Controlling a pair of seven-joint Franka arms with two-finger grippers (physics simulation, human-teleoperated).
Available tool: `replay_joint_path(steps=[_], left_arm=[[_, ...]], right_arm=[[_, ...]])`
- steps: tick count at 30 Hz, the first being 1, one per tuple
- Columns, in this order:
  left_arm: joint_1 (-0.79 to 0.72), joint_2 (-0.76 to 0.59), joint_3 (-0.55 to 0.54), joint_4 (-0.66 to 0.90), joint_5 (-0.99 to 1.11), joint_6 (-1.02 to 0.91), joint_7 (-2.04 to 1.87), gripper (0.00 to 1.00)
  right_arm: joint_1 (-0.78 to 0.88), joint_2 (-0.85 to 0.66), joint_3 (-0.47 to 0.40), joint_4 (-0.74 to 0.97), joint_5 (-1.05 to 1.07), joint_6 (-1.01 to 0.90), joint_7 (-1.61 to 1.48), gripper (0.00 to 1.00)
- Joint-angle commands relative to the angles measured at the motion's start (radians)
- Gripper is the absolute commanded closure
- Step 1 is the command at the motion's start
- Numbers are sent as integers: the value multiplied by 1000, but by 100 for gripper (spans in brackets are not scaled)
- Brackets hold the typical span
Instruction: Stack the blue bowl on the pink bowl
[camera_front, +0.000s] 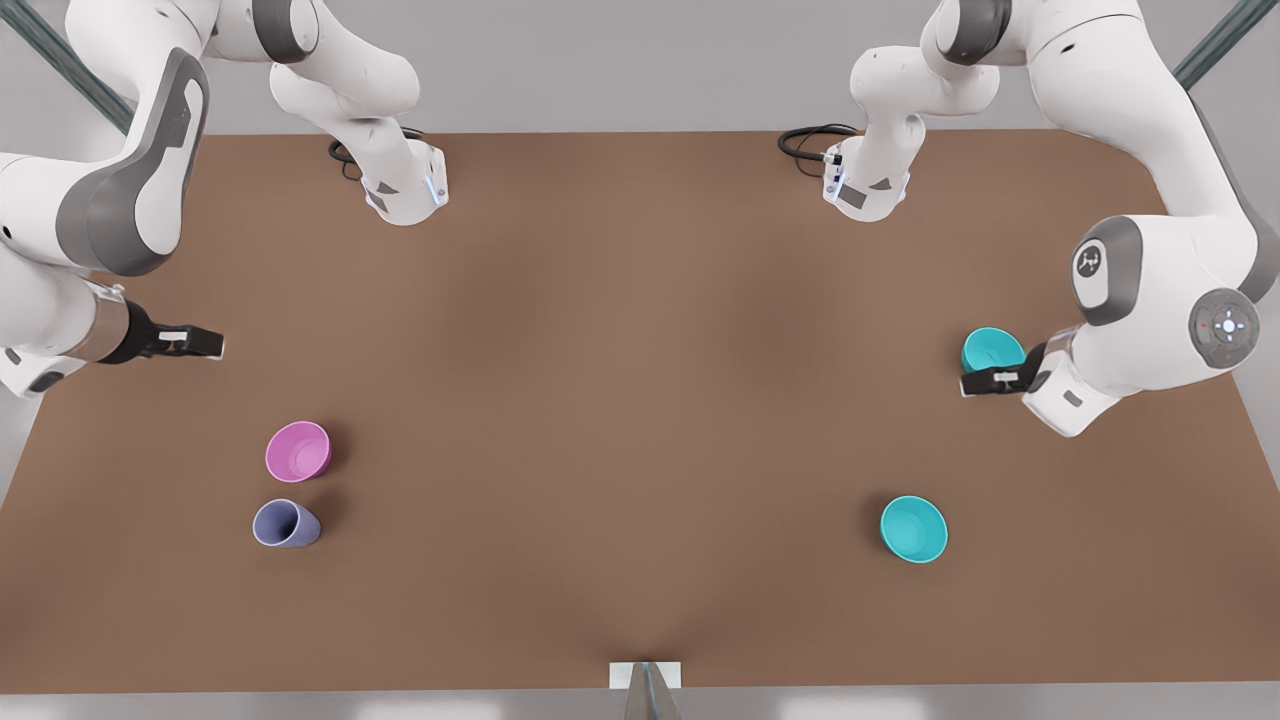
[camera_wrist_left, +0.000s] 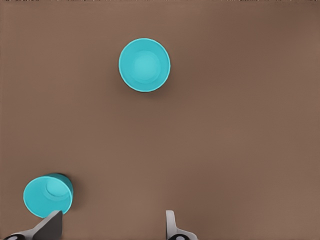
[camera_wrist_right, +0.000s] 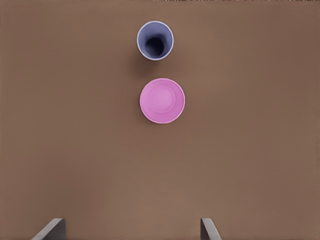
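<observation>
Left gripper (camera_front: 968, 384) sat at the front view's right edge, fingers apart, empty, just beside one blue bowl (camera_front: 993, 349). Second blue bowl (camera_front: 914, 529) upright lower right. Pink bowl (camera_front: 298, 451) upright lower left, beside the lavender cup (camera_front: 286, 524). Right gripper (camera_front: 212, 344) open, left edge, waiting over the desk (camera_front: 640, 400).

Both Franka arms are glossy white with grey joint bands; the arm at the frame's right (camera_front: 1150, 270) carries a round button pad and logo. Black cables (camera_front: 805, 143) loop by the bases; each pincer is black.
</observation>
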Motion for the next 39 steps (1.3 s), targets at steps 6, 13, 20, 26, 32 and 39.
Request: replay_joint_path(steps=[6, 13, 20, 26, 32, 39], left_arm=[[0, -3, 1, 13, 10, 25, -23, 0], [2, -15, 2, 12, 9, 20, -23, 0], [2, -18, 2, 12, 9, -9, -25, 0], [16, -38, 8, 12, 27, -46, -23, 0], [19, -76, 2, 5, 28, -61, -23, 0], [20, -73, 2, 7, 30, -57, -23, 0]], right_arm=[[-53, 46, -3, 3, 42, 24, -74, 0], [-165, 243, -1, -131, 120, 401, -79, 0], [-216, 264, -1, -369, 264, 849, -229, 0], [-213, 299, 3, -481, 355, 897, -231, 0], [-208, 304, 6, -583, 416, 950, -237, 0], [-187, 309, 6, -604, 415, 937, -238, 69]])
